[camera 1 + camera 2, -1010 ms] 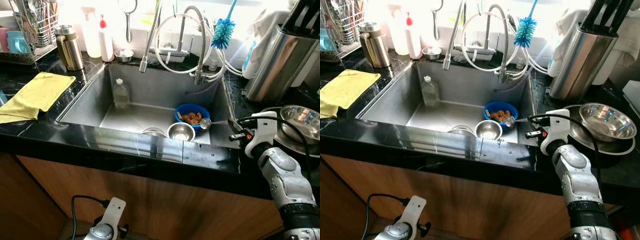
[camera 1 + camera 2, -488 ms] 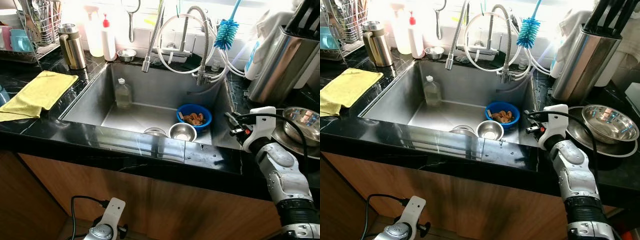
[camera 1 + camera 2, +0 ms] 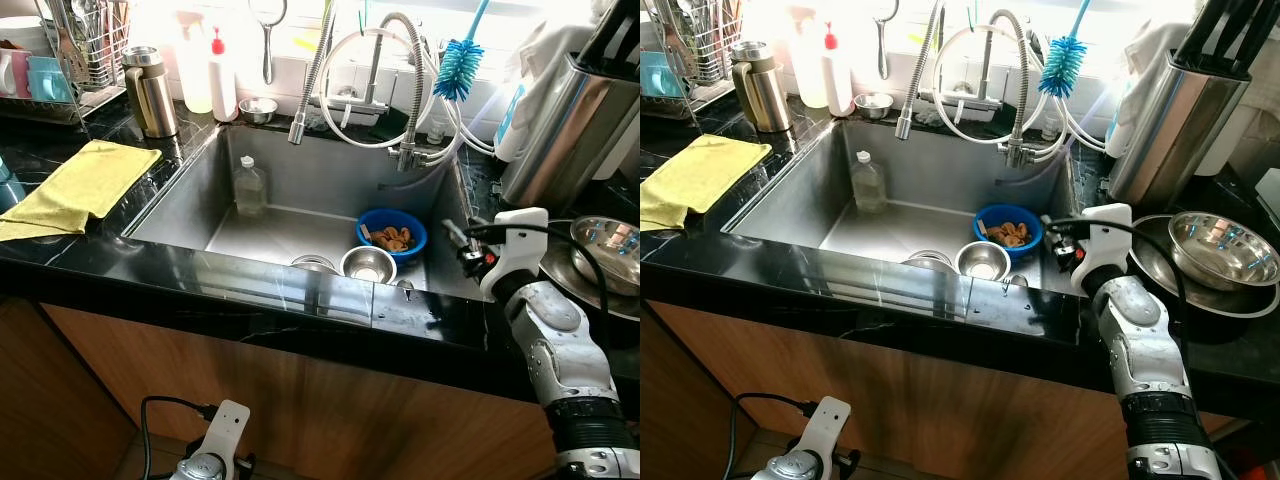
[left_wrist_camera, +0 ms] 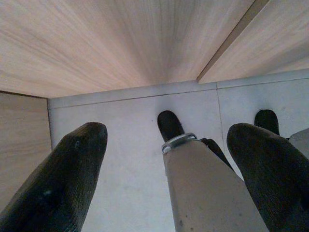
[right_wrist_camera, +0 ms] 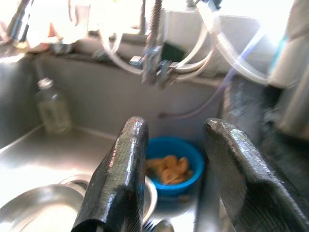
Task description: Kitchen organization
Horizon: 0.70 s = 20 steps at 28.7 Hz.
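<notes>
Over the sink's right rim the right claw is held open and empty, near the blue bowl lying inside beside a steel bowl. Low down, the left claw is spread above the floor.

One blue bowl, three steel bowls, several bottles.

Daylight is blowing out behind the faucet, washing the bottles there to white. Glare is streaking the black counter in front of the sink. Right wrist view is running soft and hazy; left wrist view is evenly lit, tool fingers blurring.
</notes>
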Tool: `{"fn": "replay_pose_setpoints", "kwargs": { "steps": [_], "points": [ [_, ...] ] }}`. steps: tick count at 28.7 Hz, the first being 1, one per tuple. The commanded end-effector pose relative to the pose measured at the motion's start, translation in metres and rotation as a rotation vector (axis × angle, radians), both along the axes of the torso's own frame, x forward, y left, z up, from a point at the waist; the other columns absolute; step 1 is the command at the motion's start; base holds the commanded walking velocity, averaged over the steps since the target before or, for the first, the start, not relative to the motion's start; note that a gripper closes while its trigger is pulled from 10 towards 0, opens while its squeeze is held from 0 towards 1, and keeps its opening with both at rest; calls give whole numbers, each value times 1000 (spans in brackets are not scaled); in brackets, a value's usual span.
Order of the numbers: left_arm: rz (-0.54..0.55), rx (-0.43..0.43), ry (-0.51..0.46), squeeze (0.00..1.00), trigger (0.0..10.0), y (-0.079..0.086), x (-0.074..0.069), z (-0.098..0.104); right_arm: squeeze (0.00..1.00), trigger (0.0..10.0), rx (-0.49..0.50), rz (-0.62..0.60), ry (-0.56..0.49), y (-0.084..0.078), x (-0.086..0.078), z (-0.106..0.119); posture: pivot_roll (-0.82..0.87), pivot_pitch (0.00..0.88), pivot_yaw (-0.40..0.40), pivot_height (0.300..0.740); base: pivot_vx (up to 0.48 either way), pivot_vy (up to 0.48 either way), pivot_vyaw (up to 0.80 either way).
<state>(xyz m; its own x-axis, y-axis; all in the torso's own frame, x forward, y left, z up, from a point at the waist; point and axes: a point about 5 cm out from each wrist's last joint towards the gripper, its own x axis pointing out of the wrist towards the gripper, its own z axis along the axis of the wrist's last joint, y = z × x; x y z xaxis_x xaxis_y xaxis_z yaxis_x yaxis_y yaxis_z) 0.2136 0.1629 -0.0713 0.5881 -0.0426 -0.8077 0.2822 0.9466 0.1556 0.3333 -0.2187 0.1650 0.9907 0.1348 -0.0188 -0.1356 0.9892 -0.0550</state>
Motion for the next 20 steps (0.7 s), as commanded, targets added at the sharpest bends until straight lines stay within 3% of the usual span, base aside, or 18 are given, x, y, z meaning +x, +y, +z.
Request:
{"fn": "replay_pose_setpoints", "kwargs": {
  "steps": [1, 4, 7, 10, 15, 20],
  "points": [
    [13, 0, 9, 0, 10000, 1, -1, -1, 0, 10000, -12, -55, -12, -7, -1, 11, 59, 0, -82, 736, 0, 0, 0],
    [11, 2, 11, 0, 10000, 3, -1, 0, 0, 10000, 14, -173, -14, -23, -9, 26, 50, 2, -80, 736, 0, 0, 0],
    [6, 2, 12, 0, 10000, 3, -1, 0, 0, 10000, 32, -238, 15, -29, -12, 31, 38, 5, -77, 736, 0, 0, 0],
    [2, 2, 14, 0, 10000, 3, -1, -1, 0, 10000, 2, -291, 66, -32, -17, 30, 33, 10, -76, 736, 0, 0, 0],
    [1, -1, 14, 0, 10000, 1, -1, -1, 0, 10000, 31, -374, 163, -42, -29, 18, 29, 21, -78, 736, 0, 0, 0],
    [-1, -2, 16, 0, 10000, 0, -1, -1, 0, 10000, 36, -391, 201, -46, -36, 11, 25, 25, -77, 736, 0, 0, 0]
  ]
}}
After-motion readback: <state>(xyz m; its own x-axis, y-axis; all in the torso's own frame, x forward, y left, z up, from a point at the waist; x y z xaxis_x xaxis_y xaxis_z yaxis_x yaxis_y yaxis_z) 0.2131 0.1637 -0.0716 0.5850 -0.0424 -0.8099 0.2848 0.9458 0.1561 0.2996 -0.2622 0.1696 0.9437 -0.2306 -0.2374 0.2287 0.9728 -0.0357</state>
